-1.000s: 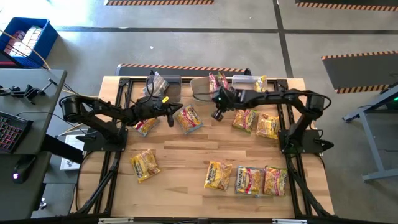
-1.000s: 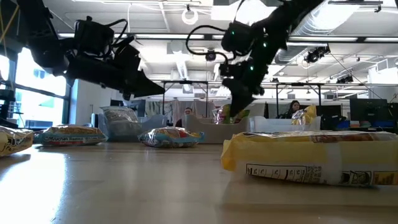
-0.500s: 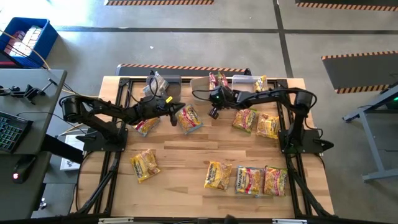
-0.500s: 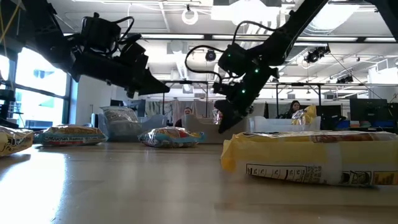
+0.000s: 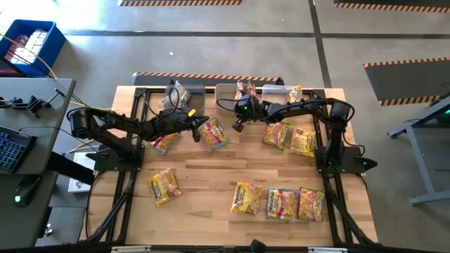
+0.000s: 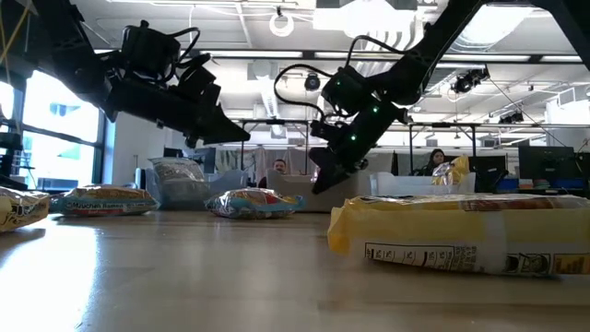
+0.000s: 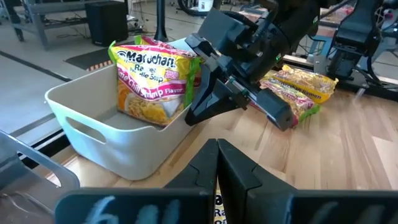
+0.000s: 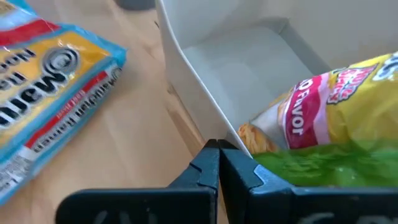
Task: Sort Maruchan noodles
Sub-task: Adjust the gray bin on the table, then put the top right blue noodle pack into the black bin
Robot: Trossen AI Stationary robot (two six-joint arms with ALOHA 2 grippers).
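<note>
Right tool [image 5: 235, 126] clenched, empty, beside white bin [image 5: 226, 93] at bench [image 5: 211, 176] far edge. Left tool [image 5: 204, 122] clenched, empty. Noodle packets [image 5: 281, 204] scattered on bench; one, perhaps two, in bin.

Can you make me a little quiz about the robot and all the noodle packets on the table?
1. True or false: the right gripper has its fingers shut with no packet between them.
2. How many noodle packets lie in the row at the table's near edge? A) one B) three C) six
3. Fill in: the white bin beside the right gripper holds packets with pink and ____ print.

Key: 1 true. 2 B. 3 green; the pink-print packet leans in the bin, and the green-print packet lies beside it. The left gripper hovers shut near the blue-edged packet.
</note>
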